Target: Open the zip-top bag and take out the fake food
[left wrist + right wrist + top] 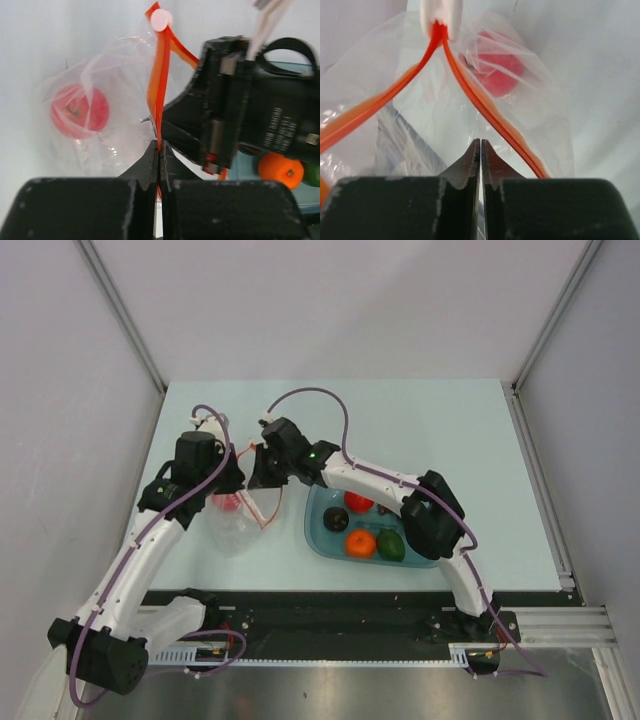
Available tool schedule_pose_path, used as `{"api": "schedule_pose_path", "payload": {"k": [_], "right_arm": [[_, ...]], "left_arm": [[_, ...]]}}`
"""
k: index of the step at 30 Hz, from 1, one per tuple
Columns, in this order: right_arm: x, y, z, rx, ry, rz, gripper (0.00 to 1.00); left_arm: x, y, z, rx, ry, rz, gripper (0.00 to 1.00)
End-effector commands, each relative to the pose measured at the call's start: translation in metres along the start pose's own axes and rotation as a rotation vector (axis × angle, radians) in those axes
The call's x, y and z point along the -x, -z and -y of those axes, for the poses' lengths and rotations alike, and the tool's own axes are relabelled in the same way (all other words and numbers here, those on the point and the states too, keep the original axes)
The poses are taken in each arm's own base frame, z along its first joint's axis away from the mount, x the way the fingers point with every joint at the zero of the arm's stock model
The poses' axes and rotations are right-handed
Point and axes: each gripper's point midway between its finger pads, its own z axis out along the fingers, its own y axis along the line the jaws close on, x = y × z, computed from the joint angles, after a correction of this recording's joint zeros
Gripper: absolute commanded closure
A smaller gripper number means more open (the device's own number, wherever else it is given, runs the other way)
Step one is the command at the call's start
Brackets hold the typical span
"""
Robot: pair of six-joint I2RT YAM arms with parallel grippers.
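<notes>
The zip-top bag point(236, 530) hangs between my two grippers, just left of the tub, with its mouth spread. My left gripper point(159, 149) is shut on its orange zip strip point(158, 85), below the white slider point(161, 20). My right gripper point(480, 144) is shut on nothing, in front of the bag's clear film, just left of the other strip point(485, 107). One red fake fruit point(80, 111) lies inside the bag point(535, 125). In the top view the left gripper point(232, 483) and right gripper point(256, 476) nearly touch above the bag.
A teal tub point(318, 536) stands right of the bag. It holds a red fruit point(358, 502), a dark one point(336, 520), an orange point(361, 543) and a green one point(391, 545). The right forearm crosses over the tub.
</notes>
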Motion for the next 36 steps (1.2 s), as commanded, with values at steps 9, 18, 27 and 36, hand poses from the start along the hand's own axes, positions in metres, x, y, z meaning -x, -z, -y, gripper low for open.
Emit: {"api": "schedule_pose_path", "payload": {"k": [9,18,27,36], "right_arm": [[0.015,-0.018,-0.043,0.163,-0.071,0.033,0.92],[0.003,-0.025,-0.055,0.257,-0.203,-0.02,0.88],[-0.026,-0.048,-0.032,0.34,-0.136,-0.084,0.71],[-0.041,-0.049,-0.038,0.485,-0.058,-0.133,0.59]], "left_arm": [[-0.001,0.003,0.017,-0.098,0.03,0.023,1.0],[0.003,0.003,0.02,-0.117,0.011,0.032,1.0],[0.009,0.004,0.042,-0.228,0.015,0.011,1.0],[0.017,0.004,0.08,-0.381,0.018,-0.013,1.0]]}}
